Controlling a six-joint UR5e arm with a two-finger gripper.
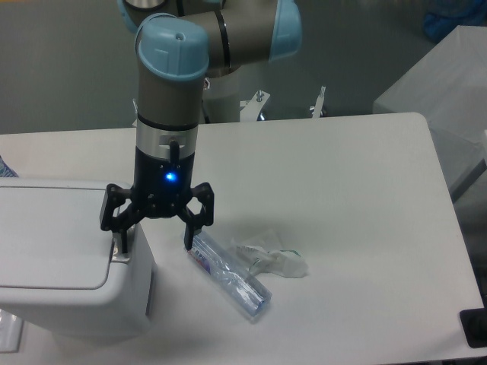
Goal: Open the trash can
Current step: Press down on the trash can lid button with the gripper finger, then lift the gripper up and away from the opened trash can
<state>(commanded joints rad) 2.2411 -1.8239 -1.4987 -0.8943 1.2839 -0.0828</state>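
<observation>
The trash can (72, 293) is a large white boxy bin at the left front of the table, with its flat white lid (53, 236) down. A small grey latch tab (119, 257) sits at the lid's right edge. My gripper (154, 245) slants down at the bin's right end, open. One finger (122, 242) stands right at the latch tab; I cannot tell if it touches. The other finger (188, 237) is just off the bin, beside the bottle.
A clear plastic bottle (230, 277) lies on the table just right of the bin. Crumpled clear plastic wrap (270, 258) lies beside it. A grey box (449, 84) stands off the table's far right corner.
</observation>
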